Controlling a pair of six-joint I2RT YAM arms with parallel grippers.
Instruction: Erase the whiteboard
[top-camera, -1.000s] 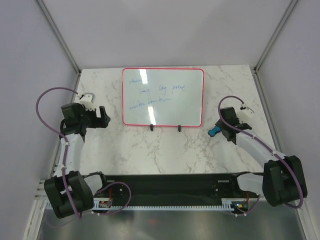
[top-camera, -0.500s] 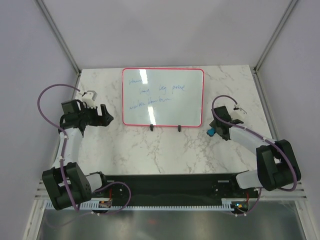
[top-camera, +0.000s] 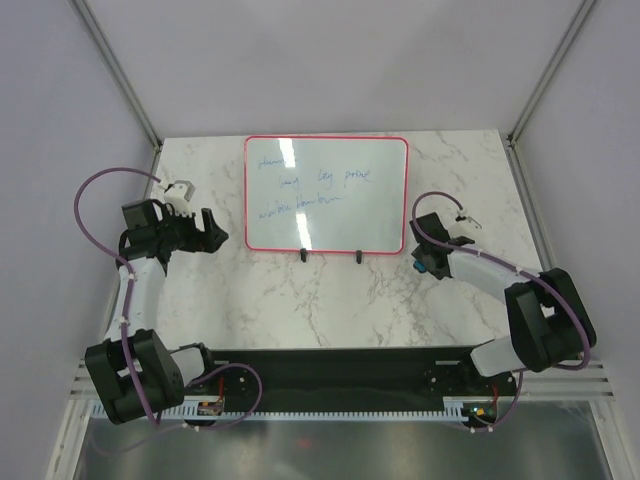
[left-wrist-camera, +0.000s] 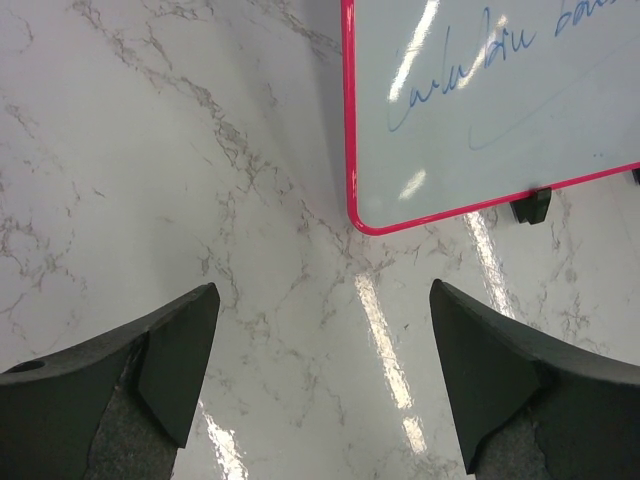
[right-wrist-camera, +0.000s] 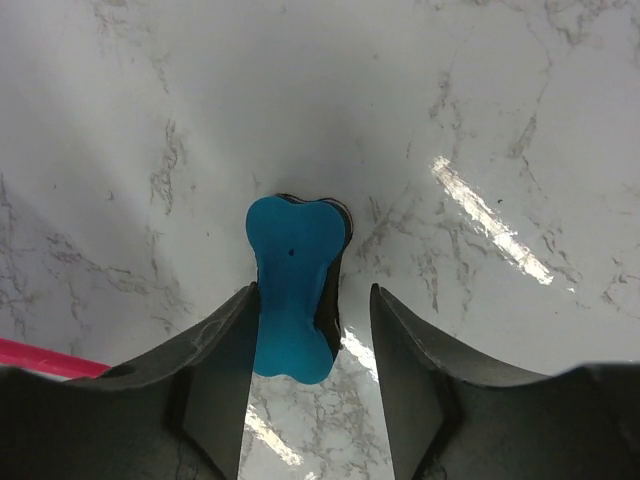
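Whiteboard (top-camera: 326, 195) is stood at the back of the table (top-camera: 300, 300), blue writing untouched. Left gripper (left-wrist-camera: 322, 288) is held wide open, empty. Blue eraser (right-wrist-camera: 292, 285) is bracketed by the right gripper (right-wrist-camera: 312, 300) with a gap on one side. Squeezed off-centre, it could get twisted out.

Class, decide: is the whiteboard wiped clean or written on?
Written on: blue handwriting shows on the whiteboard, in three rows.
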